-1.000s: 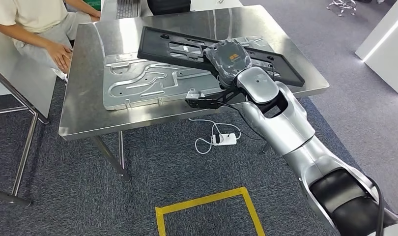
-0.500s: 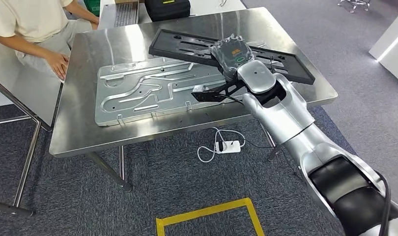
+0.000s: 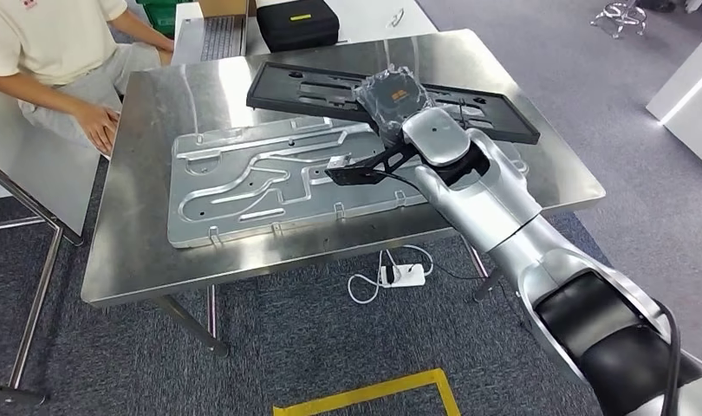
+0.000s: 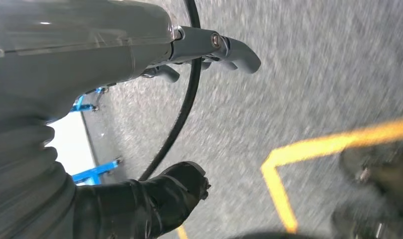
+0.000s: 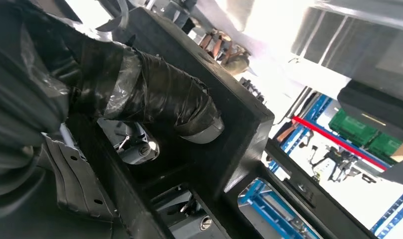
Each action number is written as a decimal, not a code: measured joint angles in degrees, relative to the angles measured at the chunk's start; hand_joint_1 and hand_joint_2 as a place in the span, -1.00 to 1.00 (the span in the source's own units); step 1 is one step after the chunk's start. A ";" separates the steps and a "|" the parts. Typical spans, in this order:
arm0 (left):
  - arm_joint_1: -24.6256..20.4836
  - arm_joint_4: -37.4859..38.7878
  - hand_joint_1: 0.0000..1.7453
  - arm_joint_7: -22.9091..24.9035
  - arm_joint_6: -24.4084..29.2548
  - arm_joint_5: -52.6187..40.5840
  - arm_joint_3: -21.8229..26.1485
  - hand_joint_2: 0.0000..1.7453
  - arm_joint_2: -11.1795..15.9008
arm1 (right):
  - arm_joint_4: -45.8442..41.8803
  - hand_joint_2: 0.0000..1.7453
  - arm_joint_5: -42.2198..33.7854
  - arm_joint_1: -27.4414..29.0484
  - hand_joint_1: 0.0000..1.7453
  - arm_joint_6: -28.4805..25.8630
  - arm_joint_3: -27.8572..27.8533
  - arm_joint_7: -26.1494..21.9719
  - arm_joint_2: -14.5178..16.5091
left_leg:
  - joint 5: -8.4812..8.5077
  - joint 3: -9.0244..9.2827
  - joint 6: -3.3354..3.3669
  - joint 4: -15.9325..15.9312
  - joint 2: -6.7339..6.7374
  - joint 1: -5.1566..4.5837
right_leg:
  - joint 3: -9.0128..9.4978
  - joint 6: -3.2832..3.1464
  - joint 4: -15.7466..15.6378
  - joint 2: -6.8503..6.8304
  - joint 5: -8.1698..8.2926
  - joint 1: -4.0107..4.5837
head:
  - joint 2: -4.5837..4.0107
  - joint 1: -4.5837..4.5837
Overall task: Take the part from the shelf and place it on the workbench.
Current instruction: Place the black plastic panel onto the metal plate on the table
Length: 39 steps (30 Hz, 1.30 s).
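- Here, at the far left of the head view, a person (image 3: 48, 52) in a pale shirt sits by the corner of the steel workbench (image 3: 139, 251), one hand resting on a knee.
- Next along, a long silver plate (image 3: 243, 186) with raised channels lies flat on the workbench.
- Behind it, off the far edge, sit a keyboard (image 3: 222, 35) and a black case (image 3: 300, 24).
- Across the back of the workbench stretches the part (image 3: 330, 87), a long black frame with cut-outs; its left end is over the tabletop, but whether it touches cannot be told.
- The right hand (image 3: 395, 100), wrapped in clear film, grips the part near its middle; in the right wrist view the taped thumb (image 5: 159, 102) presses on the black edge.
- On the floor below lie a white power strip (image 3: 404, 276) and yellow tape (image 3: 373, 394).
- The left hand (image 4: 189, 55) hangs over grey carpet, holding nothing, fingers loosely apart.
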 joint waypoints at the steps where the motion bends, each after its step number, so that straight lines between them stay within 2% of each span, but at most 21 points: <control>1: -0.04 -0.01 -1.00 -0.01 0.04 0.04 0.01 1.00 -0.01 | 0.09 1.00 -0.01 0.13 1.00 0.13 0.26 -0.03 0.07 | -0.43 0.36 -0.14 0.04 -0.01 0.07 | -2.08 0.37 2.56 -0.04 -1.32 -0.30 | 0.00 0.01; 2: -0.08 0.00 -1.00 -0.04 0.06 0.09 0.02 1.00 -0.01 | 0.23 1.00 -0.03 0.29 1.00 0.27 0.60 -0.05 0.15 | -0.93 0.82 -0.30 0.12 -0.04 0.17 | -3.47 0.67 3.60 -0.11 -1.97 -0.57 | 0.00 0.01; 3: -0.06 0.00 -1.00 -0.09 0.07 0.10 0.03 1.00 -0.01 | 0.39 1.00 -0.05 0.42 1.00 0.40 0.97 -0.05 0.30 | -1.52 1.38 -0.54 0.30 -0.08 0.33 | -3.98 0.96 2.70 -0.19 -1.38 -0.82 | 0.00 0.02; 4: -0.01 0.00 -1.00 -0.13 0.11 0.11 0.04 1.00 -0.02 | 0.56 1.00 -0.07 0.49 1.00 0.49 1.29 -0.02 0.44 | -2.21 1.99 -0.83 0.57 -0.12 0.52 | -3.63 1.20 0.06 -0.29 0.48 -1.06 | 0.00 0.02; 6: 0.11 0.01 -1.00 -0.23 0.25 0.07 0.07 1.00 -0.01 | 0.88 1.00 -0.20 0.47 1.00 0.59 1.83 0.04 0.62 | -3.75 2.92 -1.58 1.34 -0.23 0.83 | -2.18 1.48 -7.00 -0.55 5.82 -1.32 | 0.00 0.00; 8: 0.04 0.02 -1.00 -0.32 0.51 -0.05 0.10 1.00 -0.01 | 1.08 1.00 -0.53 0.45 1.00 0.73 2.38 0.07 0.86 | -4.88 3.23 -2.48 1.83 -0.34 0.89 | -1.47 0.80 -10.18 -0.72 8.24 -1.02 | 0.00 0.02; 12: -0.09 0.00 -1.00 -0.63 1.16 -0.13 0.21 1.00 0.03 | 1.18 1.00 -0.84 0.44 1.00 0.81 2.79 0.09 1.67 | -5.33 2.65 -3.77 4.49 -0.07 1.03 | -0.30 -1.44 -10.32 -0.59 7.48 -0.83 | 0.00 0.04; 14: -0.09 -0.01 -1.00 -0.87 1.40 -0.13 0.30 1.00 0.06 | 1.17 1.00 -0.85 0.30 1.00 0.81 2.82 0.15 2.21 | -6.42 -0.93 -4.19 10.42 0.31 1.15 | 0.84 -2.12 -10.56 -0.49 6.79 -0.84 | 0.00 0.04; 16: -0.12 -0.01 -1.00 -1.07 1.58 -0.15 0.34 1.00 0.07 | 1.17 1.00 -0.89 0.39 1.00 0.82 2.90 0.21 2.76 | -9.04 -5.93 -4.50 17.09 0.41 1.15 | 1.93 -2.37 -10.61 -0.35 5.82 -0.70 | 0.00 0.03; 17: -0.12 -0.01 -1.00 -1.15 1.72 -0.16 0.34 1.00 0.08 | 1.18 1.00 -0.91 0.54 1.00 0.82 3.02 0.21 3.03 | -10.13 -7.83 -4.51 18.83 0.41 1.14 | 2.61 -2.40 -10.61 -0.28 5.26 -0.60 | 0.00 0.02; 18: -0.10 -0.01 -1.00 -1.19 1.88 -0.19 0.36 1.00 0.13 | 1.18 1.00 -0.92 0.69 1.00 0.79 3.17 0.21 3.25 | -10.22 -8.90 -4.38 18.71 0.41 1.11 | 3.42 -2.42 -10.61 -0.24 4.64 -0.49 | 0.00 0.02; 19: -0.06 -0.01 -1.00 -1.24 2.07 -0.23 0.38 1.00 0.21 | 1.19 1.00 -0.97 0.80 1.00 0.72 3.31 0.21 3.55 | -9.06 -9.05 -4.09 16.82 0.41 1.06 | 4.31 -2.41 -10.60 -0.22 4.02 -0.36 | 0.00 0.02; 22: 0.14 -0.01 -1.00 -1.49 2.48 -0.27 0.69 1.00 0.72 | 1.13 1.00 -1.32 1.04 1.00 0.12 3.50 0.21 4.84 | -0.27 -7.09 -2.77 6.34 0.32 0.51 | 6.63 -2.15 -10.43 -0.01 2.14 -0.02 | 0.00 0.04; 23: 0.14 -0.01 -1.00 -1.55 2.53 -0.12 0.91 1.00 0.86 | 1.02 1.00 -1.51 1.29 1.00 -0.06 3.54 0.21 5.49 | 1.78 -6.58 -2.46 4.34 0.26 0.27 | 7.07 -1.88 -10.31 0.15 1.49 0.06 | 0.00 0.04; 24: 0.09 -0.01 -1.00 -1.58 2.54 0.07 1.14 1.00 0.98 | 0.87 1.00 -1.70 1.64 1.00 -0.18 3.59 0.20 6.13 | 2.55 -6.30 -2.27 3.59 0.25 0.11 | 7.28 -1.58 -10.29 0.32 0.95 0.08 | 0.00 0.04; 27: -0.32 -0.01 -1.00 -1.60 2.39 0.75 1.73 1.00 1.01 | 0.57 1.00 -2.25 2.65 1.00 -0.24 3.76 0.03 7.98 | 2.21 -5.07 -1.96 2.87 0.36 0.40 | 7.66 -0.67 -10.21 0.37 -0.44 0.09 | 0.00 0.04; 28: -0.42 -0.01 -1.00 -1.56 2.32 0.87 1.90 1.00 1.01 | 0.65 1.00 -2.39 2.80 1.00 -0.34 3.81 -0.04 8.47 | 2.16 -4.70 -1.78 2.40 0.40 0.58 | 7.11 -0.41 -8.86 0.25 -1.35 0.11 | 0.00 0.05; 32: -0.59 -0.01 -1.00 -1.30 2.14 0.87 2.68 1.00 1.05 | 1.51 1.00 -2.76 3.82 1.00 -0.86 3.95 -0.29 9.61 | 1.43 -4.08 -1.19 2.07 0.32 0.70 | -0.14 0.30 3.09 0.03 -6.13 -0.24 | 0.00 0.05; 33: -0.59 -0.01 -1.00 -1.28 2.12 0.86 2.74 1.00 1.05 | 1.62 1.00 -2.80 4.00 1.00 -0.88 3.96 -0.33 9.70 | 1.34 -4.04 -1.19 2.08 0.29 0.69 | -0.95 0.37 4.25 0.03 -6.39 -0.28 | 0.00 0.05; 38: -0.59 -0.01 -1.00 -1.28 2.11 0.86 2.75 1.00 1.05 | 1.69 1.00 -2.84 4.16 1.00 -0.88 3.97 -0.33 9.78 | 1.26 -3.99 -1.22 2.12 0.26 0.70 | -1.49 0.41 4.90 0.02 -6.38 -0.30 | 0.00 0.05; 39: -0.60 -0.01 -1.00 -1.27 2.08 0.83 2.78 1.00 1.07 | 1.89 1.00 -2.85 4.46 1.00 -0.88 4.05 -0.33 9.92 | 1.06 -3.87 -1.26 2.22 0.19 0.71 | -2.03 0.47 4.95 0.00 -5.59 -0.35 | 0.00 0.05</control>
